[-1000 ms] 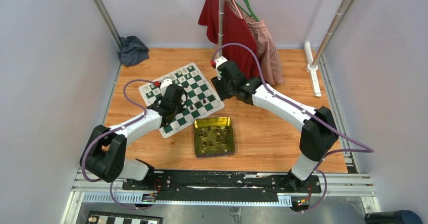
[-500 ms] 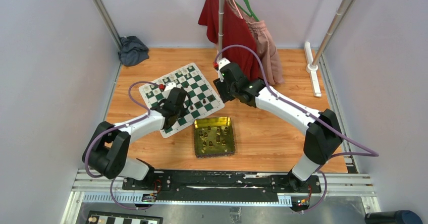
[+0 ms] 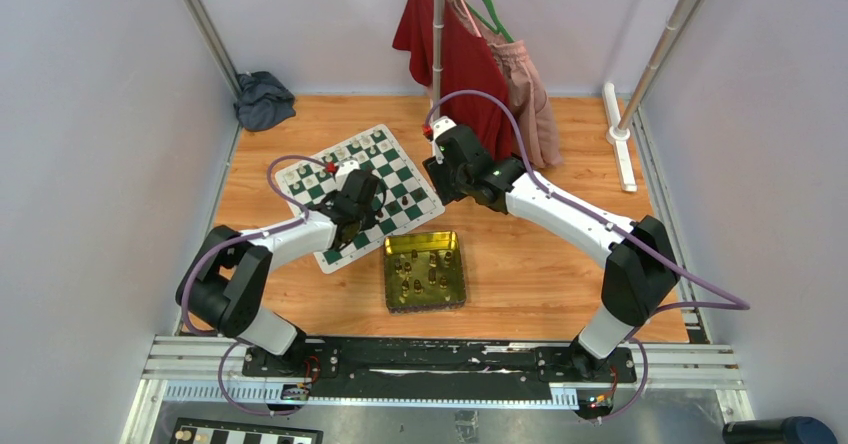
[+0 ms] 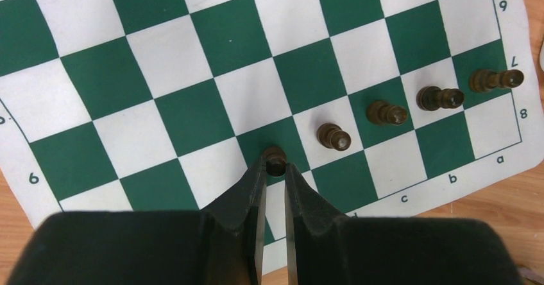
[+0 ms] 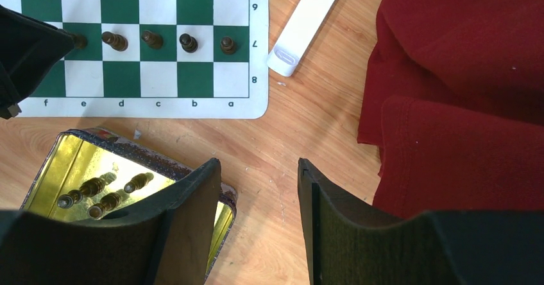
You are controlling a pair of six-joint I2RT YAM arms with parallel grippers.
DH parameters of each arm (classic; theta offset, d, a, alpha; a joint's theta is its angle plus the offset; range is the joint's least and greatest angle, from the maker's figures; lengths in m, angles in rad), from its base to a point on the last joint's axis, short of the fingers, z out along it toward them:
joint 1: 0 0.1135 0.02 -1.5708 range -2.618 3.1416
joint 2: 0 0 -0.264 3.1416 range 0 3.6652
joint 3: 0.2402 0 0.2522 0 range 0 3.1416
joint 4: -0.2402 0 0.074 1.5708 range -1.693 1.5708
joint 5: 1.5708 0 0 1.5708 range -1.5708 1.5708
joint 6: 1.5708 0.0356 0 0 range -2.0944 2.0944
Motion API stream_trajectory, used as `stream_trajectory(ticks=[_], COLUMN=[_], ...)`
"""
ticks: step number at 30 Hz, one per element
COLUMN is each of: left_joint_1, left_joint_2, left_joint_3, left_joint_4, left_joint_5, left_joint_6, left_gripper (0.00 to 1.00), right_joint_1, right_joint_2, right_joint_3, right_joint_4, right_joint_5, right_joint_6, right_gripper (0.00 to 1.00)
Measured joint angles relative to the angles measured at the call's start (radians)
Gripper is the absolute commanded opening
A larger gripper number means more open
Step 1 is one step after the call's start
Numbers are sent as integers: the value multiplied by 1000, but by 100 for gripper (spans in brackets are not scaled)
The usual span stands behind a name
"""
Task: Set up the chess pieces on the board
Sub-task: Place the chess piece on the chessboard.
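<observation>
Wooden bench (image 3: 530, 264) carries the board (image 3: 400, 179) toward its far left, with a tin (image 3: 387, 274) nearer the front edge. The left tool (image 4: 274, 165) is clamped on a dark chess piece (image 4: 276, 160) standing on the board. The right tool (image 5: 258, 169) gapes wide, holding nothing.

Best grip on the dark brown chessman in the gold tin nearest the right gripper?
I'd pinch the dark brown chessman at mid-height from above, jaws across it: it stands upright, and the gold metal tin walls it in.
</observation>
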Motion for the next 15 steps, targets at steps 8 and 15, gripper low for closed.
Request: stream_trajectory(ticks=[8,15], left_joint_1=[-6,-10], left_joint_2=[19,21], left_joint_3=[23,23], left_joint_4=[0,-1], left_joint_5=[0,-5], left_joint_6=[8,6], left_gripper=[0,0], right_joint_1=[0,0], right_joint_2=[0,0], right_joint_3=[0,0], right_joint_4=[0,0], right_joint_5=[0,0], right_joint_6=[0,0], right_gripper=[52,52])
